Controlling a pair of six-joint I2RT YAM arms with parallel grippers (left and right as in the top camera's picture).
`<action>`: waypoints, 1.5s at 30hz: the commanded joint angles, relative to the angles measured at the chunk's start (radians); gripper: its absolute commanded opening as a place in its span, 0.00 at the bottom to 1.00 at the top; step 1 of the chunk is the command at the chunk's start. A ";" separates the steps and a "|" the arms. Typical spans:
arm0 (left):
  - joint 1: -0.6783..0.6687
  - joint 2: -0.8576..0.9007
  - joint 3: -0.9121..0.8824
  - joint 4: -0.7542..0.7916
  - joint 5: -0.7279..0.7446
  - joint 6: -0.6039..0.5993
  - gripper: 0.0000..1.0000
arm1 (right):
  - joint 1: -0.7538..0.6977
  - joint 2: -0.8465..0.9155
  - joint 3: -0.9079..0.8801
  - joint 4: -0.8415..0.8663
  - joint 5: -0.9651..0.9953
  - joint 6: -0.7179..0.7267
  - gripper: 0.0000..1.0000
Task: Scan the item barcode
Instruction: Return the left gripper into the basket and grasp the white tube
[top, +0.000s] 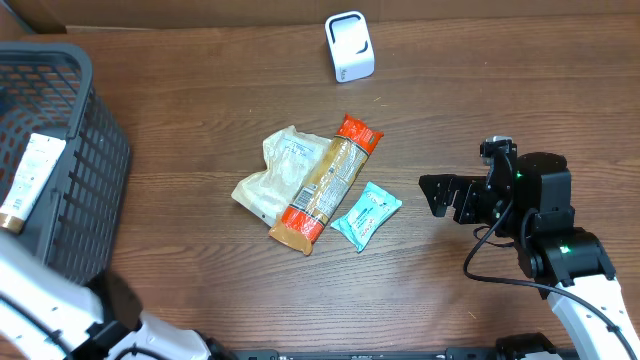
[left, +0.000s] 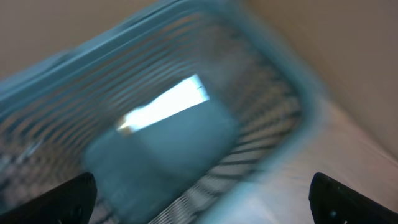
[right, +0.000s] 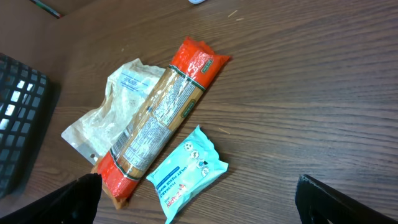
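Three items lie mid-table: a long packet with orange ends (top: 328, 180), a crumpled clear bag (top: 272, 175) under it, and a teal wipes pack (top: 366, 215). A white scanner (top: 350, 46) stands at the back. My right gripper (top: 436, 196) hovers open just right of the wipes pack, holding nothing; its wrist view shows the pack (right: 189, 168), the packet (right: 163, 115) and the bag (right: 109, 118). My left gripper (left: 202, 199) is open over the dark basket (left: 280, 68), blurred. A white tube (left: 165, 106) lies inside.
The dark mesh basket (top: 95, 150) fills the left edge of the table, with the white tube (top: 27, 180) lying in it. My left arm (top: 60, 310) comes in at the front left corner. A cardboard wall runs along the back.
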 joint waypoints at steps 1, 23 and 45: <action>0.147 -0.009 -0.145 -0.002 0.089 -0.016 0.98 | -0.007 -0.002 0.024 0.006 -0.005 -0.004 1.00; 0.116 0.116 -0.768 0.547 -0.036 0.344 0.95 | -0.007 -0.002 0.024 0.006 -0.005 -0.004 1.00; 0.116 0.426 -0.768 0.769 -0.043 0.564 0.96 | -0.007 -0.002 0.024 0.006 -0.005 -0.004 1.00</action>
